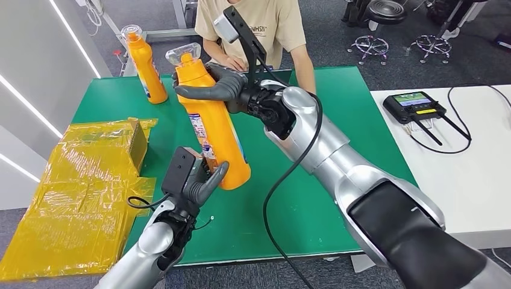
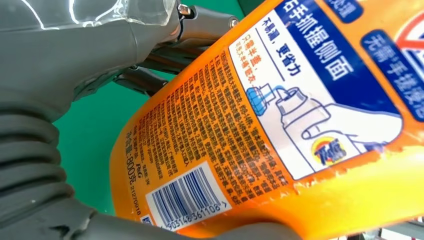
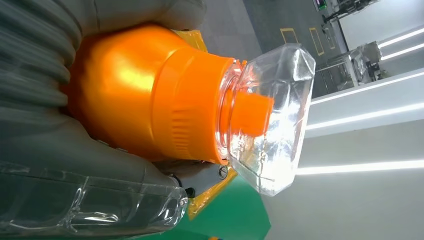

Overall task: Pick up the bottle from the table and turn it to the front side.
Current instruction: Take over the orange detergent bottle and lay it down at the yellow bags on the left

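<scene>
Head view: the orange bottle (image 1: 214, 129) is held tilted above the green table (image 1: 301, 180). The right hand (image 1: 220, 89) grips its shoulder just below the clear cap (image 1: 182, 54); the left hand (image 1: 202, 180) grips its base. A second bottle (image 1: 144, 63) stands upright at the far left of the table, near a person (image 1: 253, 24).

Left wrist view: the left hand (image 2: 60, 75) wraps the bottle (image 2: 280, 125), whose printed back label (image 2: 240, 150) with barcode faces the camera.

Right wrist view: the right hand (image 3: 50, 150) is closed around the bottle (image 3: 150, 100) neck beside the clear cap (image 3: 270, 115).

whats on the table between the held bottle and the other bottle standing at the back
Only bare green mat, in the head view, between the held bottle and the second bottle.
</scene>
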Available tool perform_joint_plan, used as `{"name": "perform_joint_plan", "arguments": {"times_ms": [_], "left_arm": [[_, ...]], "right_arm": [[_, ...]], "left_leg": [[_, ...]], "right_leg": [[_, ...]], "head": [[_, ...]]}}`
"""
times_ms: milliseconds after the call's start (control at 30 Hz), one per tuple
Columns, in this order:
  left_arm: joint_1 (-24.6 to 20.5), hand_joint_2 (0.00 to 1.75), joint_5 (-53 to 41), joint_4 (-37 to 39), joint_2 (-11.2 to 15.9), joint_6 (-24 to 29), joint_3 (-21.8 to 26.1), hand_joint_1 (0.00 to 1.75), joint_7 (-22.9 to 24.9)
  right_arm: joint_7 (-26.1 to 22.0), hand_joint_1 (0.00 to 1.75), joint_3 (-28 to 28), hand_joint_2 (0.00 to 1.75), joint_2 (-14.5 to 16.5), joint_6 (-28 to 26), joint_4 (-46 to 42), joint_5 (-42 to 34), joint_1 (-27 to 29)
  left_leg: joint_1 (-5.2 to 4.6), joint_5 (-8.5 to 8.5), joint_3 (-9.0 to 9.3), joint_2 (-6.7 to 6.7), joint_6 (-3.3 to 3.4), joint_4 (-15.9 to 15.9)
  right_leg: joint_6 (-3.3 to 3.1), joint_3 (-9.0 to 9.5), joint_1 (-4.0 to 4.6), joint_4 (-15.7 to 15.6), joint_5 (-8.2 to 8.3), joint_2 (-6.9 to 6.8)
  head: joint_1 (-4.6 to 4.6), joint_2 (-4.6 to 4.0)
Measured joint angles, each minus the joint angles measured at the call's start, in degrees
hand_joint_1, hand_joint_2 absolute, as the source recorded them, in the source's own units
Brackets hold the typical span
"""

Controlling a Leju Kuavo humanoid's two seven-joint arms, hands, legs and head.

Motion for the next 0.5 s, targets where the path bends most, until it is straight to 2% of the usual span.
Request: {"name": "perform_joint_plan", "arguments": {"times_ms": [333,467,500], "left_arm": [[0.0,1.75,-0.1,-0.3,0.3,-0.3,-0.5,1.75,0.1],[0.1,1.75,0.1,-0.3,0.5,-0.5,-1.1,1.75,0.1],[0.3,1.75,0.2,-0.4,0.5,-0.2,-1.2,1.75,0.0]], "right_arm": [[-1.4,1.75,-0.1,1.75,-1.2,0.0,-1.3,0.4,0.9],[-1.8,0.00,-0.2,0.00,-1.6,-0.1,-1.6,1.3,0.9],[-2.0,0.00,-0.2,0.00,-1.9,-0.1,-1.8,1.9,0.8]], "left_leg": [[0.00,0.00,0.00,0.01,0.00,0.0],[0.00,0.00,-0.01,0.01,0.00,0.0],[0.00,0.00,-0.01,0.00,0.00,0.0]], "right_leg": [[0.00,-0.02,0.00,0.0,0.00,0.01],[0.00,-0.02,0.00,0.0,0.00,0.00],[0.00,-0.02,0.00,0.0,0.00,0.00]], "head": [[0.00,0.00],[0.00,0.00],[0.00,0.00]]}}
